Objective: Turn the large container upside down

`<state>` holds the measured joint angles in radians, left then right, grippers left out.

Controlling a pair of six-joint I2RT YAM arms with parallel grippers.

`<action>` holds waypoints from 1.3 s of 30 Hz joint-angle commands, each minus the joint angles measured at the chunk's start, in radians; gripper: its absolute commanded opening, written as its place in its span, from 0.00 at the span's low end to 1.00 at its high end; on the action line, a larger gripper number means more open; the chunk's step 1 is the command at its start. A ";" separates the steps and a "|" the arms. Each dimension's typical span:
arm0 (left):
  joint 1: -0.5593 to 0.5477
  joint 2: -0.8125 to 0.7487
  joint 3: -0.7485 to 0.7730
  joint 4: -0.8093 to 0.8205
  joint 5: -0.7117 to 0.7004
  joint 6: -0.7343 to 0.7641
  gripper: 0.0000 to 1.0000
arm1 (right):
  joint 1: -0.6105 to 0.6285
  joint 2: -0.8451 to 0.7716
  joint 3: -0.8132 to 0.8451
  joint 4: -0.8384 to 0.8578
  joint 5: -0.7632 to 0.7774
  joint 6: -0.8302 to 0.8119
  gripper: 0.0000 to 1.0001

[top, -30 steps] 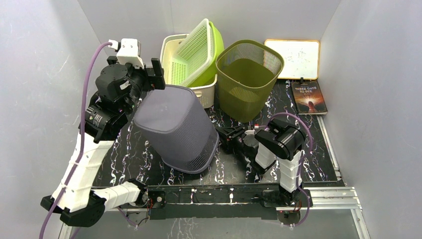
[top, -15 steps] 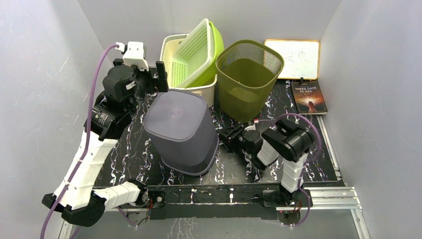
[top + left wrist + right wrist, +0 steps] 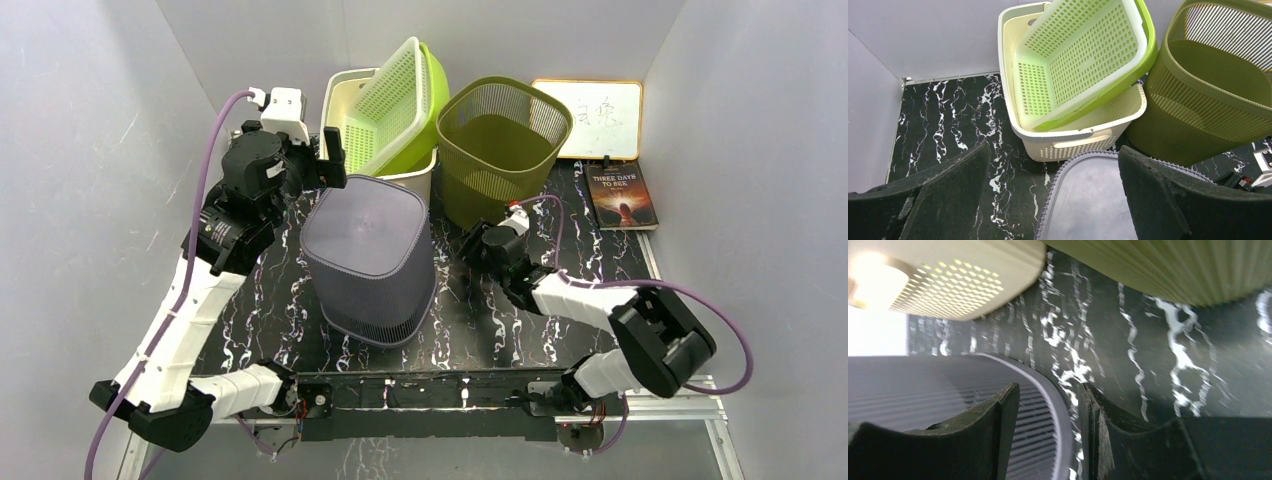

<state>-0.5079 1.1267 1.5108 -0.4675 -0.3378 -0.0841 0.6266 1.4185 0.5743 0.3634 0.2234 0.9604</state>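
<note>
We log the left gripper (image 3: 1053, 154), jaws wide apart, just over the far edge of the grey container (image 3: 368, 250), which stands base-up, axis vertical, mid-table (image 3: 468, 322); the right gripper (image 3: 1048, 390), jaws parted, faces its right rim.

Two arms, side by side:
- left arm (image 3: 185, 310) and right arm (image 3: 585, 300): white link shells, rounded black joint housings
- purple cable (image 3: 203, 170) along each
- white camera block (image 3: 283, 108) on left wrist
- fingers (image 3: 948, 195): black, grainy-faced
</note>
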 commanded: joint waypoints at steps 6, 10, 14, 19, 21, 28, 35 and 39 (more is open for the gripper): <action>-0.004 0.026 0.092 -0.037 0.049 -0.004 0.98 | 0.164 -0.223 0.035 -0.421 0.175 -0.174 0.46; -0.006 0.044 0.139 -0.068 0.110 -0.019 0.98 | 0.256 -0.186 0.095 -0.459 0.183 -0.210 0.50; -0.004 0.042 0.157 -0.069 0.172 -0.043 0.98 | 0.306 -0.083 0.146 -0.391 0.122 -0.220 0.51; -0.005 0.045 0.181 -0.083 0.258 -0.036 0.98 | 0.337 0.075 0.224 -0.256 0.053 -0.210 0.55; -0.005 0.040 0.182 -0.088 0.275 -0.036 0.98 | 0.340 0.144 0.277 -0.180 0.009 -0.216 0.55; -0.004 0.011 0.140 -0.082 0.259 -0.014 0.98 | 0.347 0.457 0.596 -0.014 -0.130 -0.213 0.56; -0.006 -0.008 0.086 -0.078 0.235 0.006 0.99 | 0.350 0.799 0.956 0.110 -0.219 -0.140 0.63; -0.005 -0.016 0.049 -0.083 0.215 0.014 0.98 | 0.352 0.871 1.045 0.168 -0.212 -0.131 0.68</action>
<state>-0.5079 1.1336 1.5856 -0.5503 -0.0978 -0.0895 0.9714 2.2612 1.5345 0.3817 0.0345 0.8047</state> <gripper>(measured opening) 0.983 0.669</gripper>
